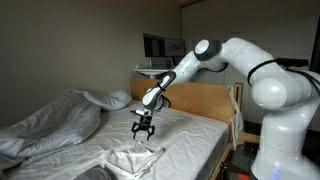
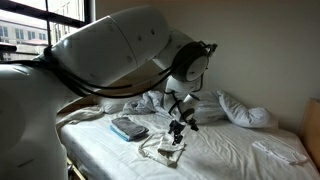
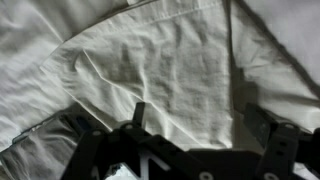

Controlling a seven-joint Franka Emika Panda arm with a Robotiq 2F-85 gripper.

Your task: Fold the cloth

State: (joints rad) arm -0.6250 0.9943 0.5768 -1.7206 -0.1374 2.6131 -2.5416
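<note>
In an exterior view, the cloth (image 1: 135, 160) is pictured lying rumpled on the mattress (image 1: 195, 125), a little apart from the heaped duvet (image 1: 50, 120). The gripper (image 1: 143, 127) is held just above the cloth, its jaws spread wide and nothing caught between them. In the wrist view the white fabric is shown creased beneath the open fingers (image 3: 138, 112), with a hemmed edge curving across the top of the picture. The fold is judged not yet begun, and the step in hand is taken to be the approach for a first grasp. The next move is thought to call for the gripper to be lowered onto an edge or corner. A single layer would then be pinched and carried across to the opposite side.
</note>
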